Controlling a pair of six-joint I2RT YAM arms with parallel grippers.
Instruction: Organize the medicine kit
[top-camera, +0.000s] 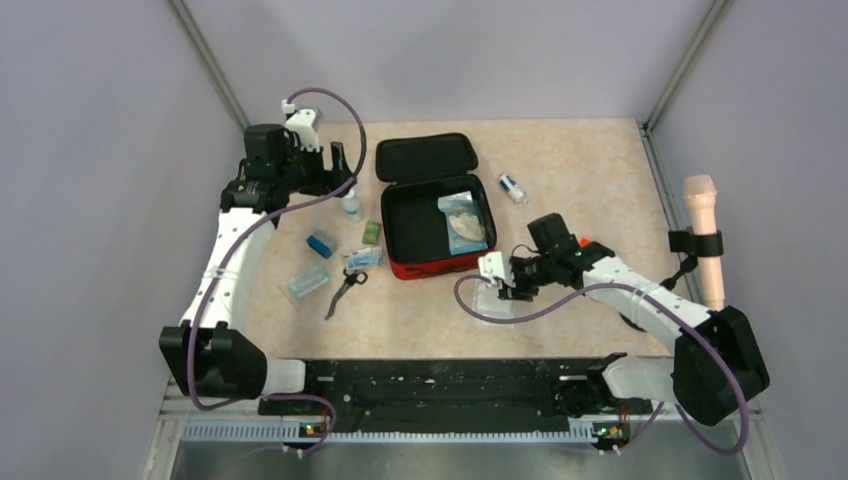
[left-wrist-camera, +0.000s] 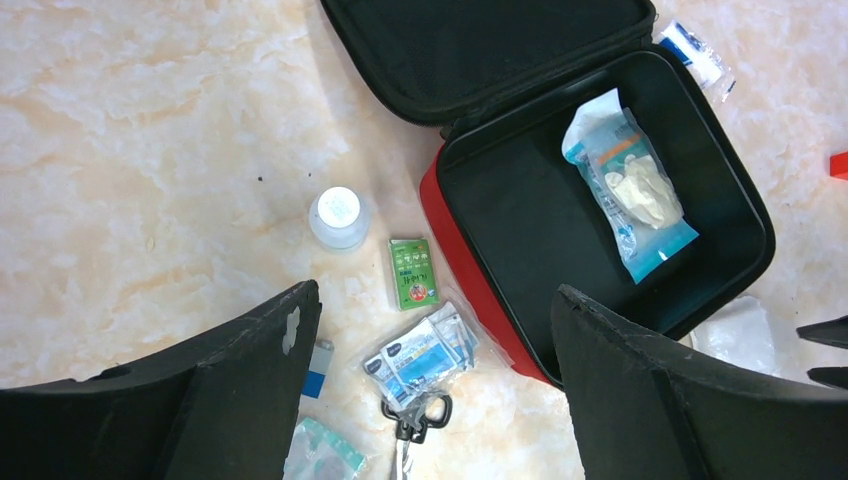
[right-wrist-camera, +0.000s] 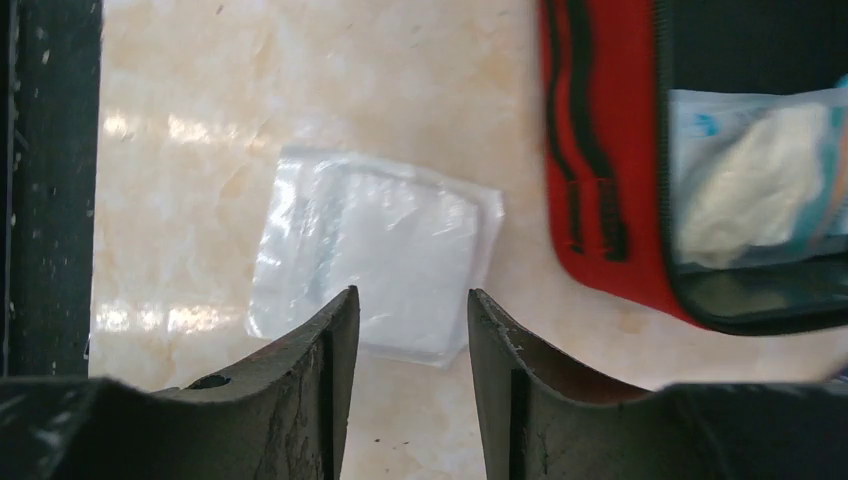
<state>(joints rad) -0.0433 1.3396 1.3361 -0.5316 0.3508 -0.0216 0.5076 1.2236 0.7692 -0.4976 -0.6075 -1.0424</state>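
Observation:
The medicine kit (top-camera: 440, 268) lies open mid-table, a red case with black lining, its lid flat behind it. One glove packet (top-camera: 463, 222) rests inside. My left gripper (top-camera: 340, 165) hovers high to the kit's left, open and empty. In its wrist view the left gripper (left-wrist-camera: 435, 290) frames the kit's red wall (left-wrist-camera: 455, 235) and the bag of wipes. My right gripper (top-camera: 497, 280) sits low before the kit's front right corner. The right gripper (right-wrist-camera: 411, 292) is open, its tips at the near edge of a clear white packet (right-wrist-camera: 375, 250), gripping nothing.
Left of the kit lie a white bottle (left-wrist-camera: 338, 215), green packet (left-wrist-camera: 413, 272), bag of wipes (left-wrist-camera: 425, 350), black scissors (top-camera: 345, 288), blue box (top-camera: 320, 244) and teal packet (top-camera: 308, 283). A small wrapped roll (top-camera: 513, 188) lies to the kit's right. A beige roll (top-camera: 703, 240) stands at the right wall.

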